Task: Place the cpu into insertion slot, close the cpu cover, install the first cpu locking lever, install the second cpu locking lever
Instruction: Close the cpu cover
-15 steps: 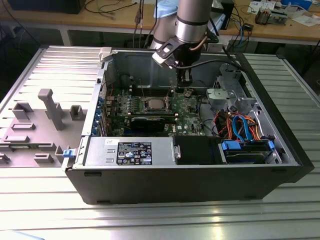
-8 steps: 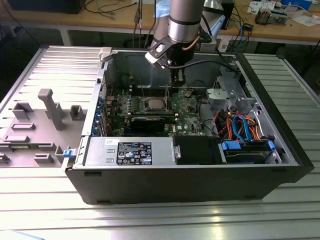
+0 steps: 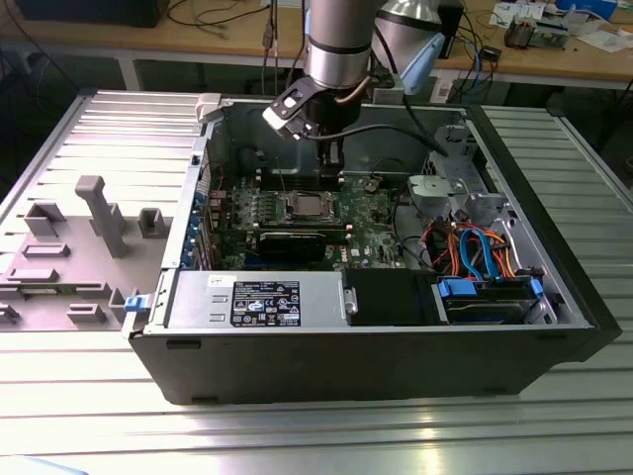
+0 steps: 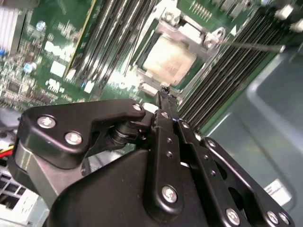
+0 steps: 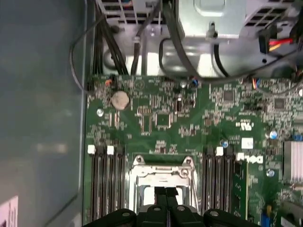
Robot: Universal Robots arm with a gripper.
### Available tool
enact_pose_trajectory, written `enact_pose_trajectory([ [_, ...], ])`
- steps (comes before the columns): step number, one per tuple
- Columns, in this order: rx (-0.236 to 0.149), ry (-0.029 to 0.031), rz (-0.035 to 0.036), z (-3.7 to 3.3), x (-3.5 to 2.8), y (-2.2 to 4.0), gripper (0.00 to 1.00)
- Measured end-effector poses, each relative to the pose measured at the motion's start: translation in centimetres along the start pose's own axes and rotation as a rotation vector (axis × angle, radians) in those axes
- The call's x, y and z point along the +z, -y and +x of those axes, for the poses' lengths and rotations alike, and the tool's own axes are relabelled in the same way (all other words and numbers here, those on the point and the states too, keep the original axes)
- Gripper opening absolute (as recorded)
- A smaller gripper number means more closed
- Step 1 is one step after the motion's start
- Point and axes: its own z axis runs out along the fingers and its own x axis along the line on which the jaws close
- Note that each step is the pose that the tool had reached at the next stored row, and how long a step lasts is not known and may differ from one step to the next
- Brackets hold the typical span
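Observation:
The cpu (image 4: 168,59) lies in the insertion slot (image 3: 305,206) on the green board, its pale metal top showing through the window of the cpu cover (image 4: 189,34), which lies flat over it. In the first wrist view the cover's frame (image 5: 163,168) sits just beyond my fingertips. A thin metal lever rod (image 4: 251,46) sticks out from one corner of the socket. My gripper (image 4: 163,94) hangs a little above the socket's edge, shut, with nothing between its fingers (image 5: 161,193). In the exterior view the gripper (image 3: 333,158) is inside the case, behind the socket.
Long black memory slots (image 5: 106,184) flank the socket on both sides. The open computer case has a grey wall (image 5: 42,118) close by, cables (image 5: 175,38) and a drive cage (image 3: 450,188) at the exterior view's right. A power supply (image 3: 262,297) lines the front.

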Motion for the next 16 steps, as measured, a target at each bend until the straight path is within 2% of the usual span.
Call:
enact_pose_trajectory([
  [2, 0.0, 0.0, 0.0, 0.04, 0.48, 1.23, 0.11],
  [4, 0.0, 0.0, 0.0, 0.05, 0.75, 1.92, 0.11],
  [5, 0.0, 0.0, 0.0, 0.07, 1.0, 2.57, 0.11],
  [6, 0.0, 0.0, 0.0, 0.08, 1.18, 3.0, 0.11],
  [8, 0.0, 0.0, 0.0001, 0.07, 1.48, 3.49, 0.11],
  [12, -0.002, 0.0, 0.0001, 0.02, 2.14, 3.49, 0.11],
  [16, -0.002, 0.0, 0.0002, -0.04, 3.2, 3.51, 0.11],
])
